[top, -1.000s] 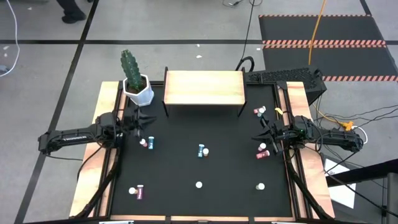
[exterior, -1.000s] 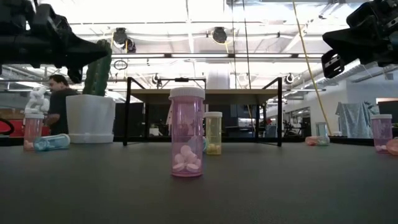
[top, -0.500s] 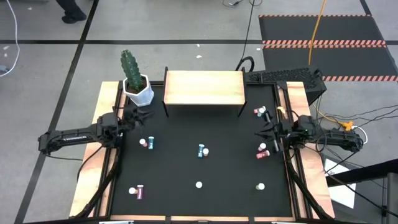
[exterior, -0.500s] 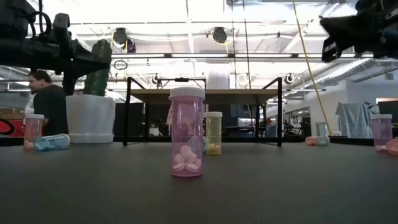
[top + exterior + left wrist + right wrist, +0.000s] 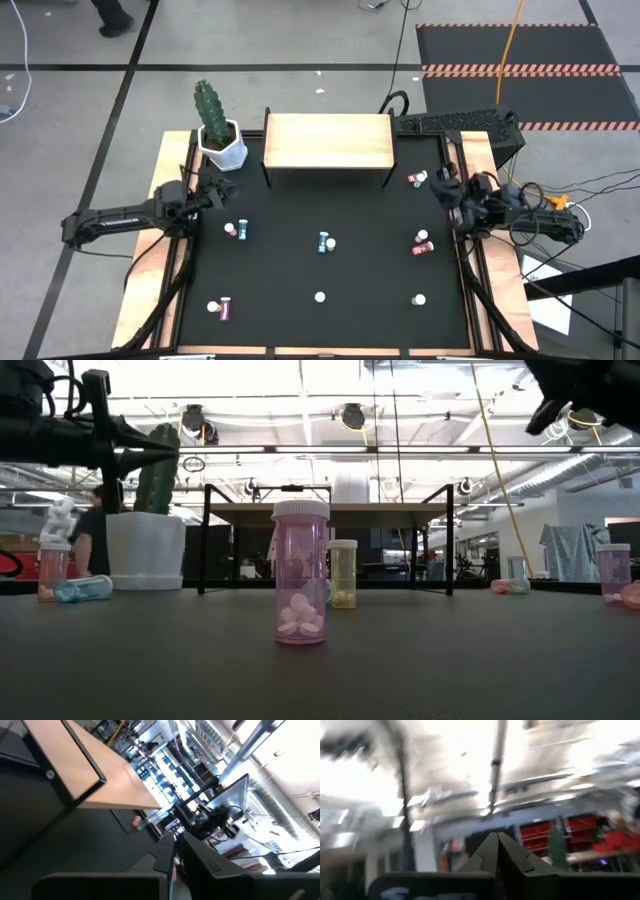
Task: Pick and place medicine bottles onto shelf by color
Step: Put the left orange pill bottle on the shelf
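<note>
Several small white-capped medicine bottles lie scattered on the black table: a pink one and a blue one (image 5: pixel 237 229) at the left, a blue one (image 5: pixel 324 242) in the middle, red ones (image 5: pixel 422 243) at the right and a pink one (image 5: pixel 415 179) at the far right. In the low view a pink bottle (image 5: pixel 300 572) stands nearest, with a yellow one (image 5: pixel 343 573) behind it. The wooden shelf (image 5: pixel 328 140) stands at the far edge with a bare top. My left gripper (image 5: pixel 216 188) hangs shut and level above the table's left side. My right gripper (image 5: pixel 442 184) is shut, tipped upward at the right side.
A white pot with a green cactus (image 5: pixel 221 145) stands at the far left beside the shelf. Three upright bottles (image 5: pixel 319 296) (image 5: pixel 418 299) and a lying purple one (image 5: pixel 221 308) are near the front edge. Wooden rails (image 5: pixel 160 230) run along both table sides.
My left gripper has rolled about its own pointing line while staying in place. My right gripper has tipped its fingers upward and risen a little, turning toward the far edge. Both stay shut. No bottle has moved.
</note>
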### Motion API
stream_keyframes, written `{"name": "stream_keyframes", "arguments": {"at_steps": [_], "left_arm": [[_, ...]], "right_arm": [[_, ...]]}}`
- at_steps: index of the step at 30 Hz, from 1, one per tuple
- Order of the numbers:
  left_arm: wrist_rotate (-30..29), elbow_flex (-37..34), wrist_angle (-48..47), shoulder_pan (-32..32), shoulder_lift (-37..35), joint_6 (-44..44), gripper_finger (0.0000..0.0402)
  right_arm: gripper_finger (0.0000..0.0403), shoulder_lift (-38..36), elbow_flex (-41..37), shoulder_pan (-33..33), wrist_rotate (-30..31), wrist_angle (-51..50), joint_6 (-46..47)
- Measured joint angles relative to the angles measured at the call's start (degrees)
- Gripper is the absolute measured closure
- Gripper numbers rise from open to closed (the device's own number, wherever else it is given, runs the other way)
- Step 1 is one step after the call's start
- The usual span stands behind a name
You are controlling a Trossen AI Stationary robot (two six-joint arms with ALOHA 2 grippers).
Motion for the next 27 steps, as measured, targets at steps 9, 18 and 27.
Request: {"name": "stream_keyframes", "arguments": {"at_steps": [9,18,27], "left_arm": [[0.1,13.4,-13.3,-1.3,2.3,5.8,0.0364],[3.9,31.4,-39.0,-2.7,15.0,15.6,0.0364],[6.6,31.8,-45.2,-3.5,23.7,18.2,0.0364]], "right_arm": [[0.0403,3.3,0.0,0.0,19.3,-4.2,24.0],[0.0388,13.5,9.4,0.0,16.9,-5.0,26.0],[0.0307,37.1,32.8,0.0,13.9,-20.1,14.8]]}}
